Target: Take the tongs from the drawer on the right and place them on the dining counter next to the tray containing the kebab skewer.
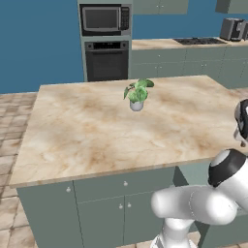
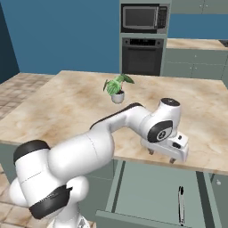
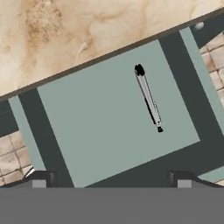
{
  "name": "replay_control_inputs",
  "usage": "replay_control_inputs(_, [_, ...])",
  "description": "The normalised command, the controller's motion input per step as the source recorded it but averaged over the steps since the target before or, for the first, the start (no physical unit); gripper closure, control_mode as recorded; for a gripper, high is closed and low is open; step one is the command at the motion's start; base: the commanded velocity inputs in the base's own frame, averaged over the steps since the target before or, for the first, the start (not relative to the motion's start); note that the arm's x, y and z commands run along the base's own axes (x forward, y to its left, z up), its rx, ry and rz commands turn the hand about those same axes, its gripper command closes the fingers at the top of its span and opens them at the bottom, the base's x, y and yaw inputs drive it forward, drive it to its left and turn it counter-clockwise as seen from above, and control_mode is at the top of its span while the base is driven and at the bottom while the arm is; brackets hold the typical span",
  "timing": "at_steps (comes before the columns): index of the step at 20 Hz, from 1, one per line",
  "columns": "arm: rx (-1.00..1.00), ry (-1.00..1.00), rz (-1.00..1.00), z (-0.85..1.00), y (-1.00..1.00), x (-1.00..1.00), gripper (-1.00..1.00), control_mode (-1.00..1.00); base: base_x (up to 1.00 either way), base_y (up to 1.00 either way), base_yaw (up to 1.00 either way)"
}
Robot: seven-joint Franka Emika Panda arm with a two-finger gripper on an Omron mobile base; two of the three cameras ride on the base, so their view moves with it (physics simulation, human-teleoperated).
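Fingertips (image 3: 39, 179) of the gripper (image 3: 111, 181) rise dark at the bottom of the hand view, spread wide apart with nothing between them, so the hand is released and empty. Just past them lies the drawer (image 3: 96, 118), pulled out, its pale grey-green floor filling the middle of the frame. Right of centre on that floor rest the tongs (image 3: 148, 98), slim and silvery with a black end, lying slantwise from upper middle toward lower right, well off the line midway between the fingers.

In the right base view the gripper (image 2: 161, 156) hangs over the counter edge at centre right, above the open drawer (image 2: 147, 189), with the tongs (image 2: 180, 205) near the lower right.

Risk, as I judge it: a straight descent would miss to one side, or the fingers would close along the tongs instead of across them, letting the thin flat piece slip or skid on the drawer floor
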Motion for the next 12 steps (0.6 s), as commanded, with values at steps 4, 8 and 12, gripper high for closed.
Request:
replay_control_inputs(4, [0.00,-0.10,0.00,-0.36,-0.22,0.00,-1.00,-1.00,0.00,0.00,0.00])
replay_control_inputs(8, [0.00,-0.09,0.00,-0.30,-0.24,-0.04,-1.00,-1.00,0.00,0.00,0.00])
replay_control_inputs(12, [0.00,-0.02,0.00,-0.33,-0.48,-0.04,-1.00,-1.00,0.00,0.00,0.00])
